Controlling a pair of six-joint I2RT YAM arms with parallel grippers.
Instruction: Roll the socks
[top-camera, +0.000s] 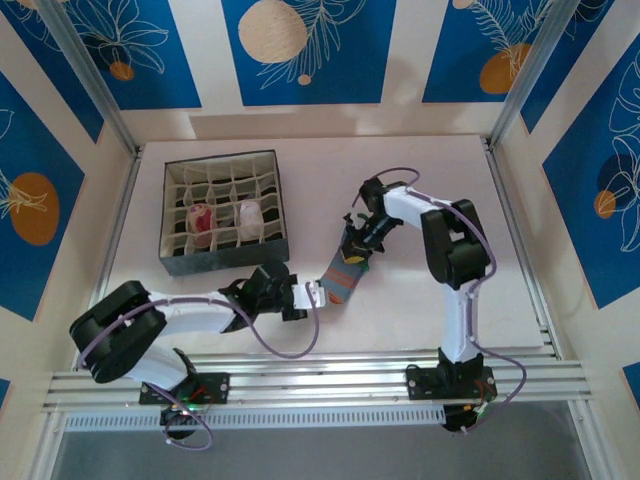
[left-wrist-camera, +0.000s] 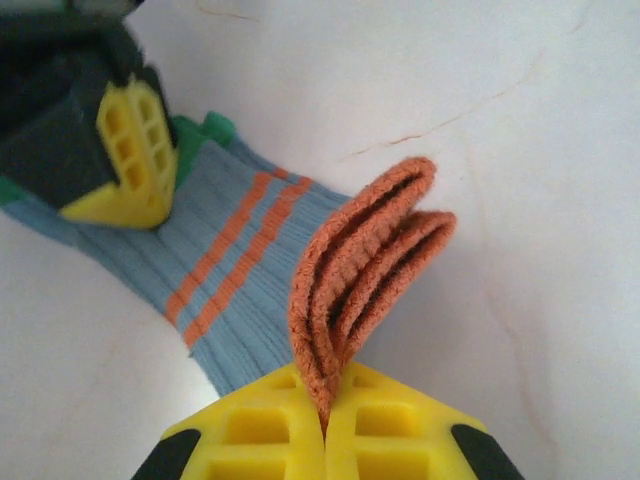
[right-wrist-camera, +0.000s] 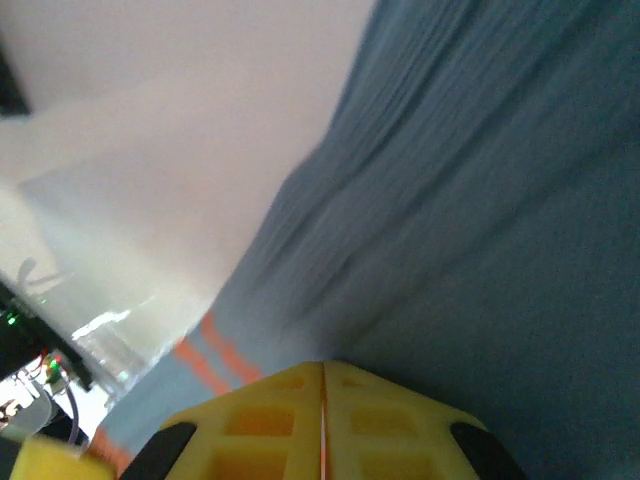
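grey-blue sock (left-wrist-camera: 240, 260) pinched at one end
left gripper (left-wrist-camera: 323, 420) clamps the orange cuff (left-wrist-camera: 370, 260), jaws fully together; right gripper (right-wrist-camera: 322, 400) is closed, empty, over the sock. the sock lies stretched out on the table (top-camera: 420, 180), right of the divider box (top-camera: 222, 258).

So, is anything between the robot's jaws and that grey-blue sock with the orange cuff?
Nothing visible: only the left jaws are shut on the grey-blue fabric sock. The left jaws pinch its orange cuff; the right jaws rest shut on top of it.
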